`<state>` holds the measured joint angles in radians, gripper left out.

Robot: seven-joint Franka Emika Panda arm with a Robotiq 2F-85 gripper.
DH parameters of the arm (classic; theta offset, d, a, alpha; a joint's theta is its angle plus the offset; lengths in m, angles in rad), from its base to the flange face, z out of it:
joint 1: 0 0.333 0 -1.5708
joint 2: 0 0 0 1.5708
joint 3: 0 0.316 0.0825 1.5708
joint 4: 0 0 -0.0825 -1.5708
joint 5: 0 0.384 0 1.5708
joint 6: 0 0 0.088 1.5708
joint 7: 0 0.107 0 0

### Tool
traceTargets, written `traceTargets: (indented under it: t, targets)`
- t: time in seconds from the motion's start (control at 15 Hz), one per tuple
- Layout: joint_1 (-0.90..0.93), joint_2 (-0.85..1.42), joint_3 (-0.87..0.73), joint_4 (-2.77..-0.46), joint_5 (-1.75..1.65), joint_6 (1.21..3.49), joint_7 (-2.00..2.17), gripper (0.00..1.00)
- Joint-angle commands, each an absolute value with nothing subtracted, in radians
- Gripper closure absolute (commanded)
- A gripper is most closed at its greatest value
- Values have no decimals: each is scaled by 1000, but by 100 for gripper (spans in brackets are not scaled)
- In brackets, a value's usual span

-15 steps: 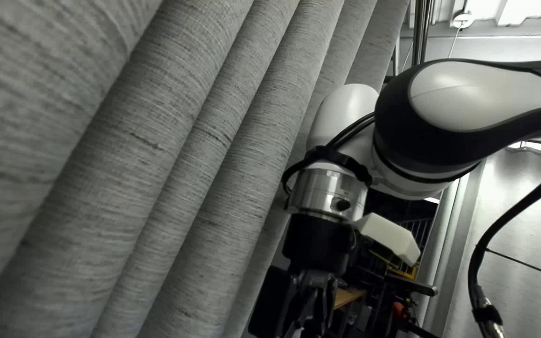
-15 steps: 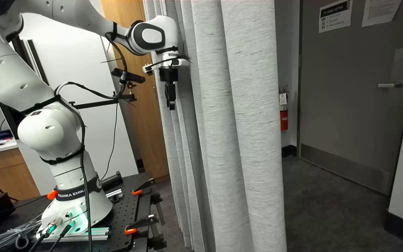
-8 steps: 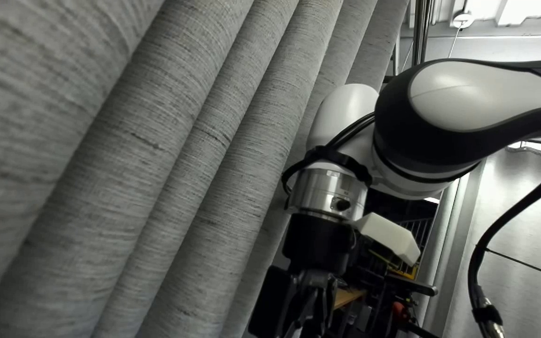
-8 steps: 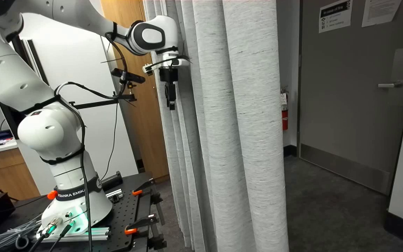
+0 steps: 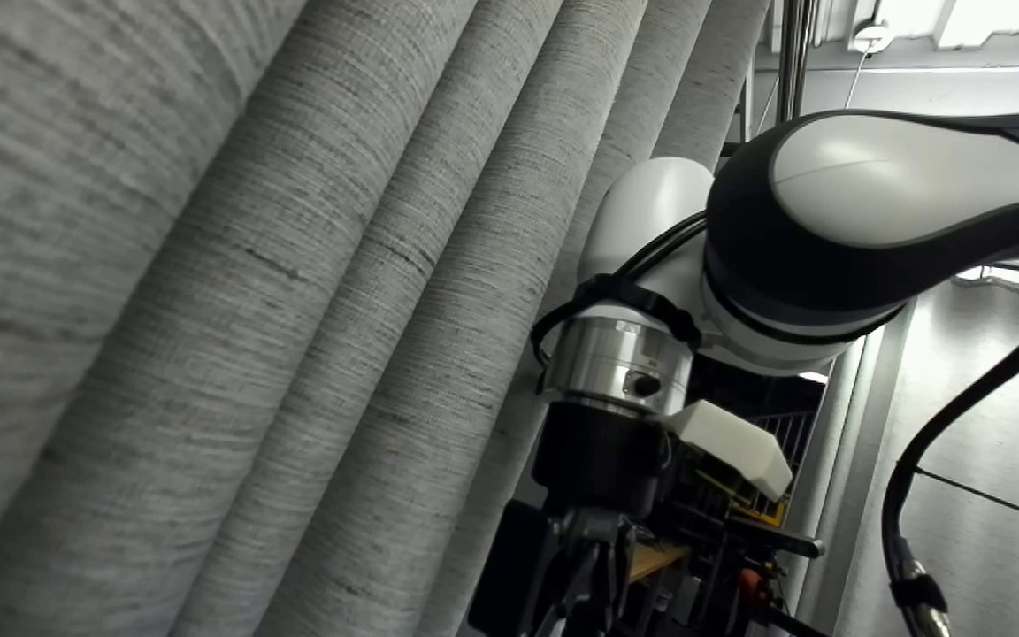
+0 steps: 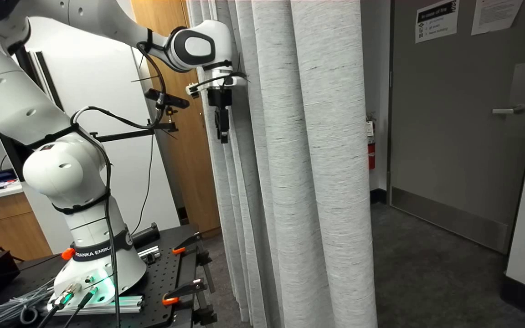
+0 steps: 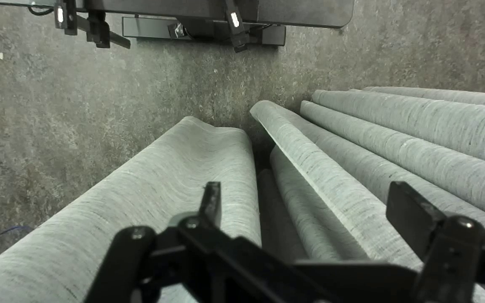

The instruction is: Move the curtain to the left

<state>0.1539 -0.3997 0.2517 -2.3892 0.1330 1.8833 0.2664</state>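
The large grey woven curtain (image 5: 368, 292) hangs in deep long folds beside the arm in both exterior views (image 6: 331, 150). My gripper (image 6: 223, 136) points down beside the curtain folds. In an exterior view its fingers (image 5: 576, 610) are cut off by the bottom edge. In the wrist view my gripper (image 7: 305, 206) is open, its fingers wide apart with nothing held between them. Curtain folds (image 7: 331, 172) lie beneath, with a pale fabric edge running between the fingers. A dark gap separates a left fold from the right ones. I cannot tell whether the fingers touch the fabric.
The black robot table (image 6: 171, 264) with orange-tipped clamps stands near the curtain; its edge shows in the wrist view (image 7: 301, 10). A camera on a bracket (image 6: 167, 98) is beside the arm. A wooden cabinet (image 6: 194, 173) stands behind. A grey door (image 6: 463, 136) and red extinguisher (image 6: 371, 155) are beyond the curtain.
The curtain's outer folds have shifted slightly right in an exterior view, away from the arm. The arm and gripper show no visible movement.
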Motion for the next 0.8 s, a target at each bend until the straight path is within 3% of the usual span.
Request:
traceTargets:
  t: [0.0,0.73]
  targets:
    - [155,-404,245,-2392,125,1897,285,0]
    - [39,-561,222,-2478,-27,2101,490,0]
